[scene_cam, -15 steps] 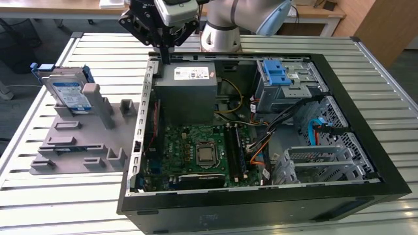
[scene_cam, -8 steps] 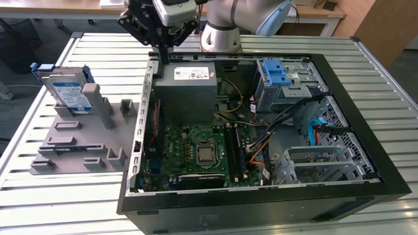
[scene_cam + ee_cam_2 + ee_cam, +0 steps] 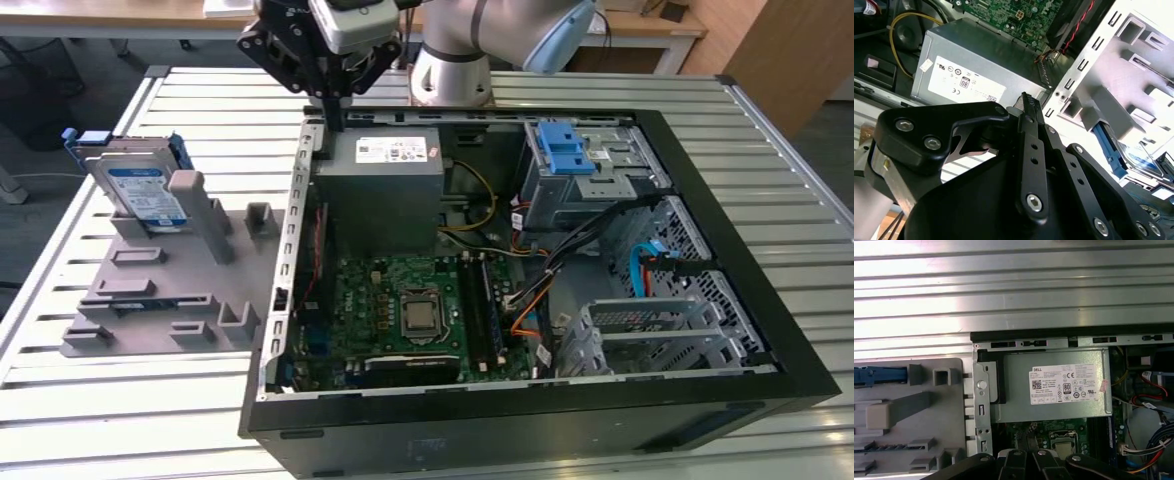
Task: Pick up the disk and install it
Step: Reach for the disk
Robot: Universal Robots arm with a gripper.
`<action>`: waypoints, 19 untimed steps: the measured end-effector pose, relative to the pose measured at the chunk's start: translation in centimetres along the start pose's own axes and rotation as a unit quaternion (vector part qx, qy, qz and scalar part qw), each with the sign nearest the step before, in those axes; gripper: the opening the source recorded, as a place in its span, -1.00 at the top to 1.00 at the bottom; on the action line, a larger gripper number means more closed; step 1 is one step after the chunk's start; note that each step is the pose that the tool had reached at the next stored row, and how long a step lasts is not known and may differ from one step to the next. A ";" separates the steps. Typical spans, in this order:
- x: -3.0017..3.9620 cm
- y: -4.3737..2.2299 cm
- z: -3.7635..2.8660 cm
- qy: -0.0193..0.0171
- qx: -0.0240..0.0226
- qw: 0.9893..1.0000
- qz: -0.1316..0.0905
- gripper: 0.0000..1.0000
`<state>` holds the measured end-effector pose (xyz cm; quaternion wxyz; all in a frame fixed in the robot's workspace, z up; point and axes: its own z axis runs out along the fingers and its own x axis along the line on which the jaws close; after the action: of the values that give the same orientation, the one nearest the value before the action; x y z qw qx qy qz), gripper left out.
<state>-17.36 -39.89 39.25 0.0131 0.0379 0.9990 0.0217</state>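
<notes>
My gripper (image 3: pixel 330 114) hangs over the back edge of the open computer case (image 3: pixel 534 432), just above the grey power box (image 3: pixel 380 190). Its fingers are pressed together and hold nothing.

The disk (image 3: pixel 140 185) is not with me. It stands on its edge in a slot of the grey holder (image 3: pixel 160 300), at the exterior view's left, beside the case. I think it stands that way so its top pokes up and is easy to grab.

The case lies on its side on the surface (image 3: pixel 80 420) with its lid off, so I can reach in from above.
</notes>
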 end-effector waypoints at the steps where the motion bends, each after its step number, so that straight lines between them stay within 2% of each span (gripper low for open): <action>1: 0.02 0.00 0.00 0.000 0.000 1.000 0.000 0.79; 19: 0.41 -0.03 0.01 0.000 0.000 1.000 0.000 0.79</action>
<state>-17.78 -39.89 39.23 0.0131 0.0379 0.9990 0.0217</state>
